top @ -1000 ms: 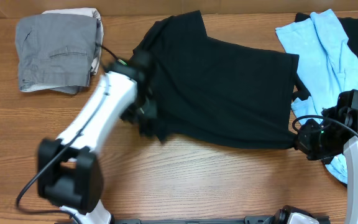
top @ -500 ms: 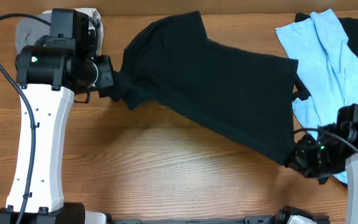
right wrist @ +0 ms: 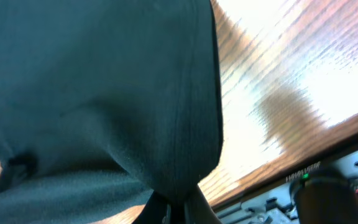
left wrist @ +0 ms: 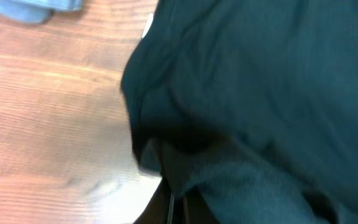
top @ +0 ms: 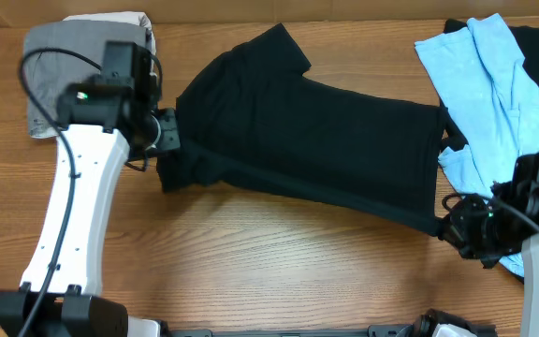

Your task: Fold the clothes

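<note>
Left gripper (top: 168,133) is raised; both jaws pinch the shirt (top: 326,140), right gripper (top: 451,221) at its near corner. I fear the bunched left edge skews the fold.

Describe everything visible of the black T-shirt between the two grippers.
The black T-shirt is plain, soft-looking cotton, spread slantwise across the table, one short sleeve pointing to the far edge. The left gripper is shut on its bunched left end, the right gripper on its lower right corner. Its right edge reaches the light blue tee.
</note>
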